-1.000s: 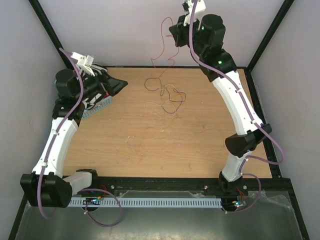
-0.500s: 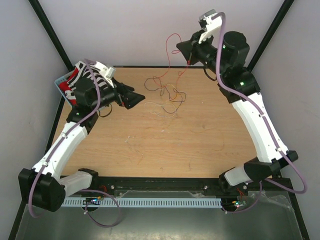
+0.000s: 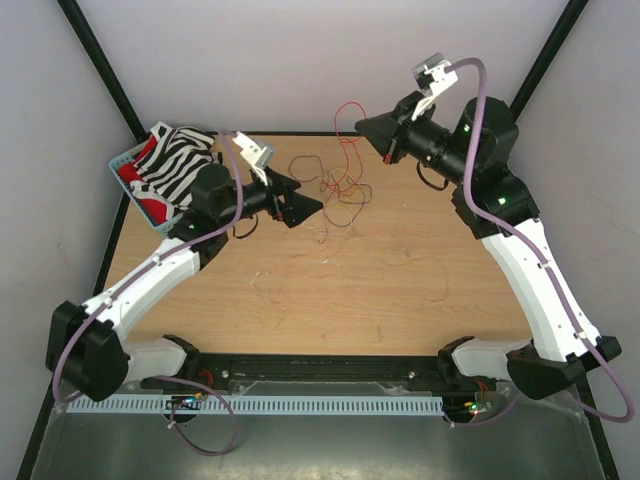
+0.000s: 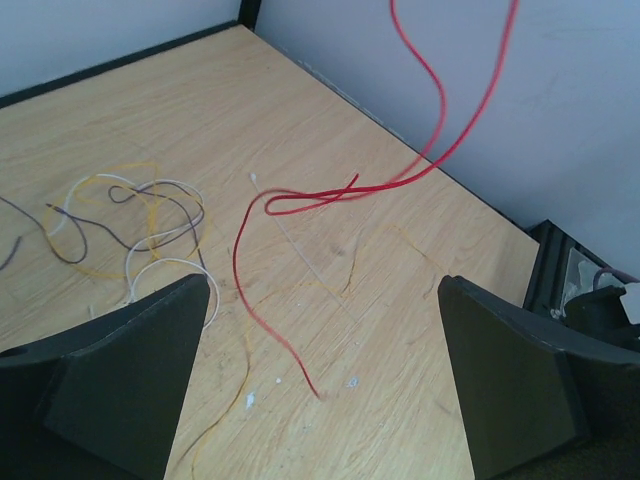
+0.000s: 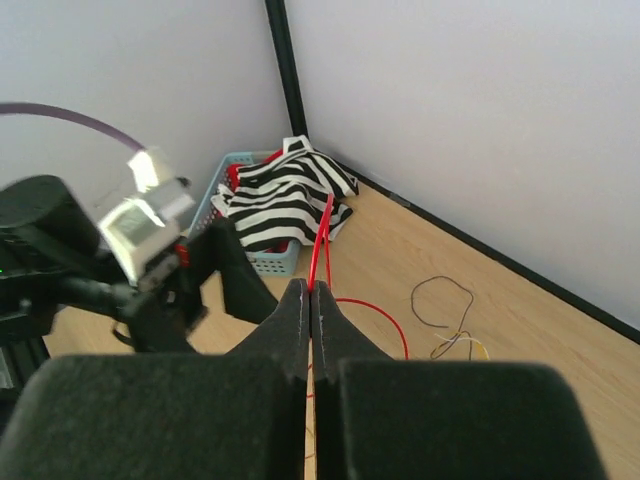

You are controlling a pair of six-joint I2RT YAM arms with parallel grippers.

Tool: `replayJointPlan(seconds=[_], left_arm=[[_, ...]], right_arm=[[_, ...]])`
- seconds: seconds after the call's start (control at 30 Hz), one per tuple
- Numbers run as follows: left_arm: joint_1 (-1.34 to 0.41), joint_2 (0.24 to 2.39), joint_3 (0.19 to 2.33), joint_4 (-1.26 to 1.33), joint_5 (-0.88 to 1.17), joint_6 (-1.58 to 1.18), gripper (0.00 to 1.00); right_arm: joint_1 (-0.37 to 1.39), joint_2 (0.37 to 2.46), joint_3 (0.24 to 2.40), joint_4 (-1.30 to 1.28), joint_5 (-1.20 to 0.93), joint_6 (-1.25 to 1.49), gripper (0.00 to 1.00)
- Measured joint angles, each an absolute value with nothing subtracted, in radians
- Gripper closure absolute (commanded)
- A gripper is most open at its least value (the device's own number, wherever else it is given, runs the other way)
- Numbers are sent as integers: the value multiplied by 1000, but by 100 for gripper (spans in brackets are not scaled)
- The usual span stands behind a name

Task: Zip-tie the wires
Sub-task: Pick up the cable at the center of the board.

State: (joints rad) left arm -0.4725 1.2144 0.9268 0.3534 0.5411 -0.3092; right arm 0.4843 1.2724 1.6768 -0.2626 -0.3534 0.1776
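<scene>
1. Above the far edge of the desk (image 3: pixel 330 300), right of its middle, the right claw (image 3: pixel 372 127) hangs well clear of the surface. Its arm rises from the near right corner, bends sharply at the top and points left.
2. Its jaws are pinched tight on the red wire (image 5: pixel 322 235), which loops from the pinch down toward the desk.
3. From the near left corner the left arm stretches low and diagonally toward the far middle. The left claw (image 3: pixel 308 207) points right, jaws spread wide with nothing between them.
4. The wires (image 3: pixel 335 190) lie in a loose tangle on the desk near the middle of the far edge, just ahead of the left claw and below the right one.
5. At the far left corner sits a basket (image 3: pixel 125 165) holding a striped cloth (image 3: pixel 175 160).
</scene>
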Motion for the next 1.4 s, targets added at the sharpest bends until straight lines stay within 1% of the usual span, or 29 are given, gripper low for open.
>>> replayJointPlan(seconds=[0.07,0.13,0.27,0.37,0.47,0.57,0.7,0.93,1.0,1.07,1.3,1.4], left_arm=[[-497,1258,936,369,533,-308,2],[-520,1295,945,378,527,-306,4],[-551,1348,964,392,513,-298,17],[-560,1367,973,406,507,-295,20],[-561,1372,983,415,506,-294,26],[-561,1372,987,431,506,-290,30],[-562,1371,988,459,508,-291,41],[-582,1395,1005,533,516,-300,39],[-587,1405,1005,548,518,-306,42],[-591,1414,1005,559,519,-314,49],[-594,1423,1005,594,519,-327,87],[-595,1422,998,616,514,-329,100]], right_arm=[[484,1248,1661,-258,-360,186,100],[484,1225,1654,-252,-363,192,100],[484,1190,1646,-234,-375,206,100],[484,1163,1631,-228,-380,210,100],[484,1142,1613,-222,-379,210,100],[484,1132,1605,-222,-379,210,100],[484,1118,1578,-215,-380,215,100],[484,1112,1556,-210,-385,232,100],[484,1112,1555,-206,-385,234,100],[484,1111,1552,-202,-385,237,100],[484,1095,1516,-181,-377,248,100],[484,1085,1498,-176,-371,250,100]])
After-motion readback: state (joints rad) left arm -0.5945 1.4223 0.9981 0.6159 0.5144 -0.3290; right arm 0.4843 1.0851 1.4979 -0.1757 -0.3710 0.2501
